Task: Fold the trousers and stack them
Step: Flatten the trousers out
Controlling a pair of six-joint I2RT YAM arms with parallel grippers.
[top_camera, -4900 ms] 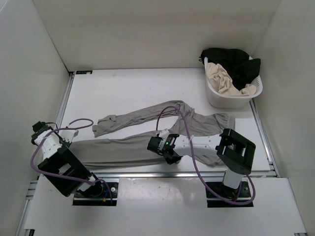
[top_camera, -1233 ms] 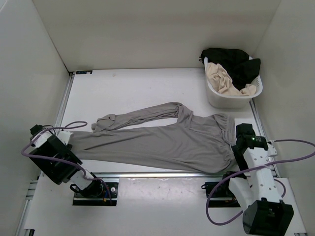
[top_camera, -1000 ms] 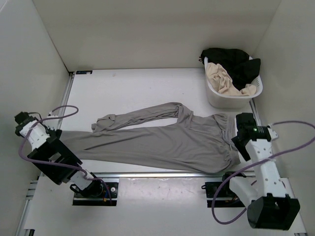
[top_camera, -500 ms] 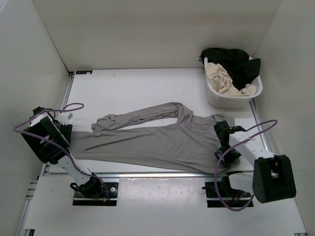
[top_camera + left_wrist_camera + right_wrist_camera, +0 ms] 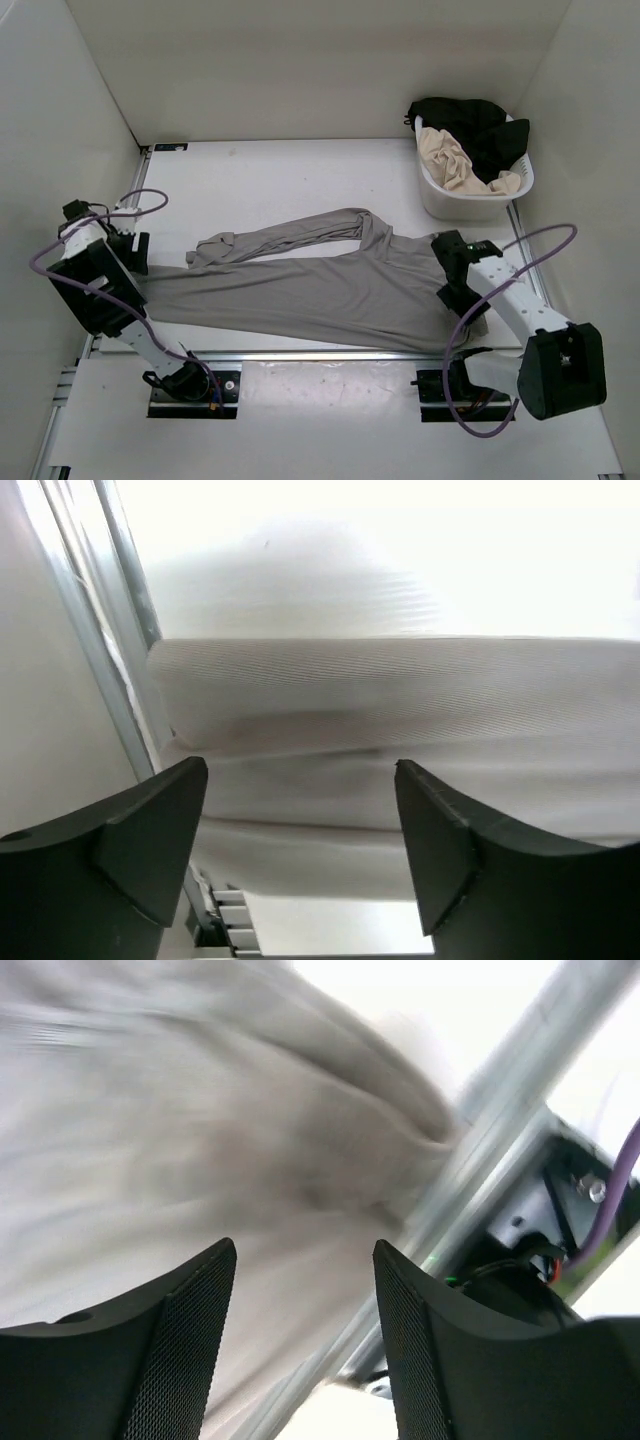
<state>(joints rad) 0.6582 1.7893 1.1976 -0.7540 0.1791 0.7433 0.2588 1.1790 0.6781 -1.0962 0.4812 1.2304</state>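
Note:
The grey trousers (image 5: 320, 290) lie spread flat across the near half of the table, waist to the right, one leg angled up to the left. My left gripper (image 5: 134, 256) hovers at the left end of the near leg. In the left wrist view the left gripper (image 5: 300, 770) stands open above the leg's pale fabric (image 5: 400, 700), holding nothing. My right gripper (image 5: 462, 296) is over the waist end. In the right wrist view the right gripper (image 5: 304, 1248) is open above blurred grey cloth (image 5: 150, 1110), holding nothing.
A white basket (image 5: 445, 195) at the back right holds a beige garment (image 5: 452, 158) and a black garment (image 5: 480, 125). A metal rail (image 5: 500, 1130) runs along the table's near edge, and another rail (image 5: 120, 560) along its left side. White walls enclose the table.
The trousers still lie spread flat. Both arms have swung in from beyond the cloth's ends, so each gripper is over an end. Both sets of jaws have widened in the last half second.

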